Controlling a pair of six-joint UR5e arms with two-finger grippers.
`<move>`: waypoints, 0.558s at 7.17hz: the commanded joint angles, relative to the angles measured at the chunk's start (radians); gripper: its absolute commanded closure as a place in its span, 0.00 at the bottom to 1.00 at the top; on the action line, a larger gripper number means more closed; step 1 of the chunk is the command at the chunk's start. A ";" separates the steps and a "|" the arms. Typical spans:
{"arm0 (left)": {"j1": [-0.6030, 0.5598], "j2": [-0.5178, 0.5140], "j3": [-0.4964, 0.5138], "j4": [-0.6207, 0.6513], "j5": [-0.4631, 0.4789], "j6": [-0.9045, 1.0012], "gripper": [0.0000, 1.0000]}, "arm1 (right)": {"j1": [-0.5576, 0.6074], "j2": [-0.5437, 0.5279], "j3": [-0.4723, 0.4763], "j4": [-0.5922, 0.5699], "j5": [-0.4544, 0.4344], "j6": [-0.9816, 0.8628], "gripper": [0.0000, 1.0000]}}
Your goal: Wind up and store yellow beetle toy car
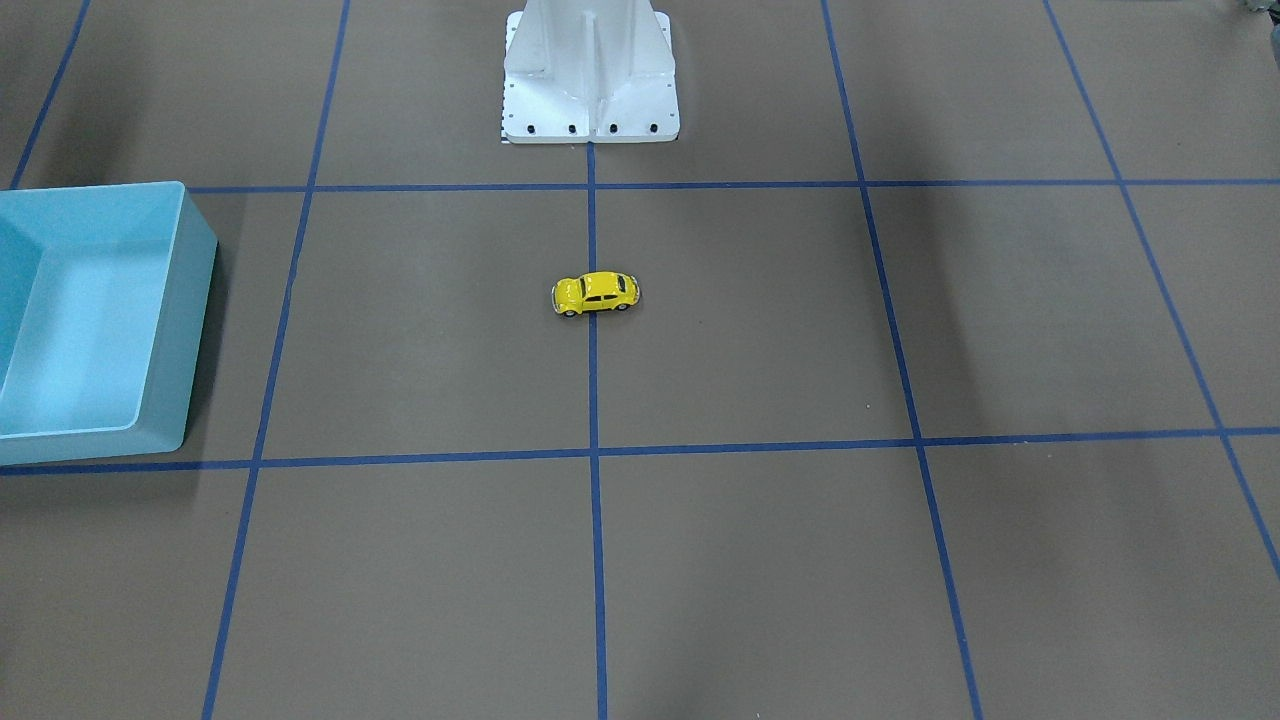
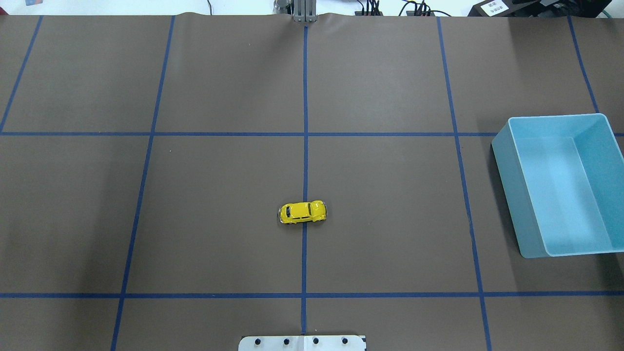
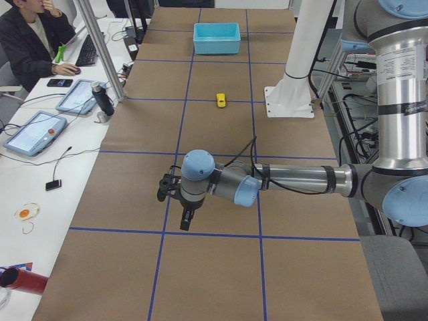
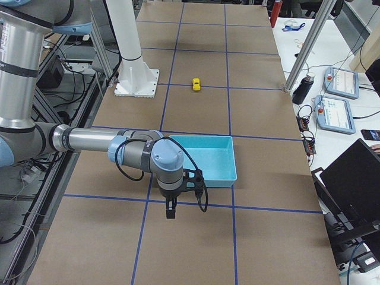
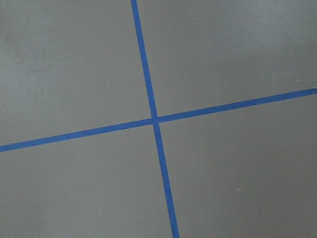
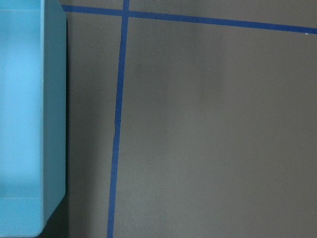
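The yellow beetle toy car (image 2: pixel 302 212) stands on its wheels on the brown table, on the centre blue tape line. It also shows in the front-facing view (image 1: pixel 595 293) and, small, in both side views (image 3: pixel 221 99) (image 4: pixel 196 84). My left gripper (image 3: pixel 176 206) hovers over the table far from the car, at my left end. My right gripper (image 4: pixel 181 199) hovers just beside the light blue bin (image 4: pixel 202 155). Both grippers show only in the side views, so I cannot tell whether they are open or shut. Neither wrist view shows the car.
The open light blue bin (image 2: pixel 512 195) stands on my right side and holds nothing visible; its wall shows in the right wrist view (image 6: pixel 54 124). The white robot base (image 1: pixel 590 100) stands behind the car. An operator (image 3: pixel 30 40) sits at a side desk with tablets.
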 commanded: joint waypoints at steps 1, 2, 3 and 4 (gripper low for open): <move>0.001 -0.024 0.003 0.000 -0.037 -0.170 0.00 | 0.000 -0.011 0.003 0.000 0.000 -0.007 0.00; 0.002 -0.049 0.001 0.000 -0.051 -0.261 0.00 | 0.000 -0.011 0.003 0.000 0.000 -0.007 0.00; 0.014 -0.084 0.003 0.002 -0.051 -0.353 0.00 | 0.000 -0.011 0.001 0.000 0.000 -0.007 0.00; 0.049 -0.113 0.003 0.009 -0.051 -0.436 0.00 | -0.001 -0.018 0.001 0.002 0.000 -0.007 0.00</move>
